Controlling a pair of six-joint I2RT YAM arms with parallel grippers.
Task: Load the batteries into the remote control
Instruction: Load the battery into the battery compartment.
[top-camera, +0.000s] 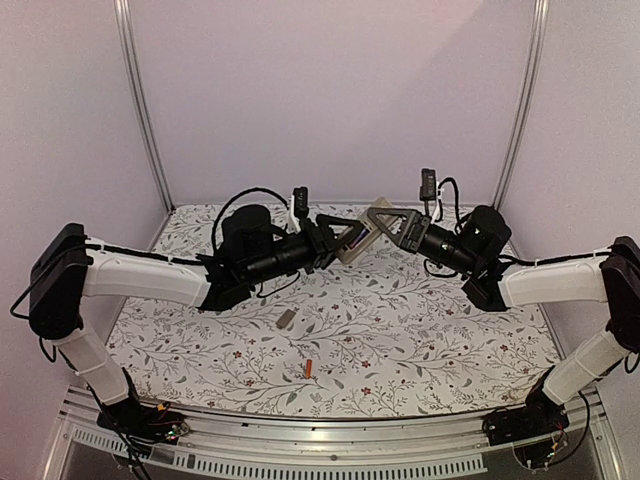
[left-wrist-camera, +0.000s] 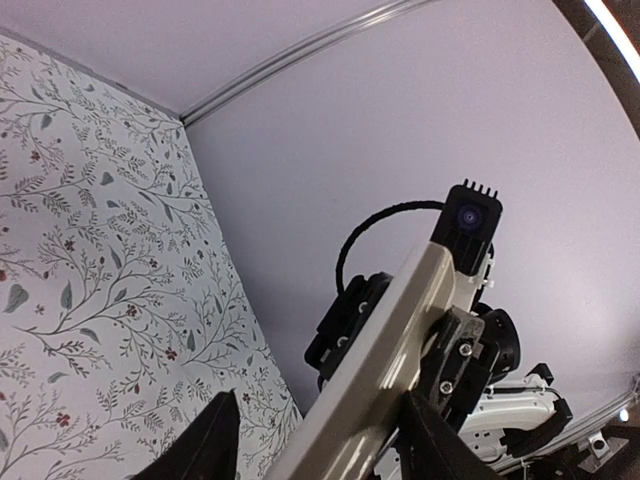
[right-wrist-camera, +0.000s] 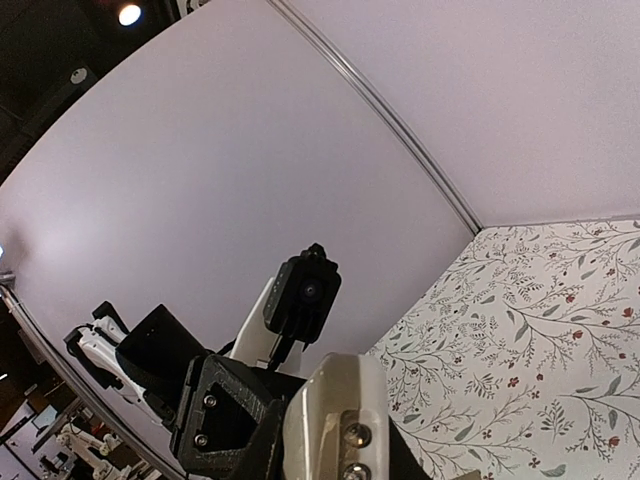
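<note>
Both arms meet above the middle of the table. The remote control (top-camera: 357, 243), its grey-beige back showing, hangs in the air between them. My right gripper (top-camera: 388, 224) is shut on one end of it. In the right wrist view (right-wrist-camera: 335, 462) the remote (right-wrist-camera: 340, 405) fills the jaws, with two metal contacts showing. My left gripper (top-camera: 340, 238) straddles the other end. In the left wrist view (left-wrist-camera: 320, 440) the remote (left-wrist-camera: 390, 360) leans on the right-hand finger (left-wrist-camera: 440, 445), with a gap to the other finger. The orange-red battery (top-camera: 310, 369) lies on the table near the front. The dark battery is in the remote's open bay.
A flat grey cover sliver (top-camera: 286, 320) lies on the flowered tablecloth (top-camera: 420, 350) below the left arm. Pale walls and metal corner posts (top-camera: 140, 100) close off the back and sides. The metal rail (top-camera: 330, 430) runs along the near edge.
</note>
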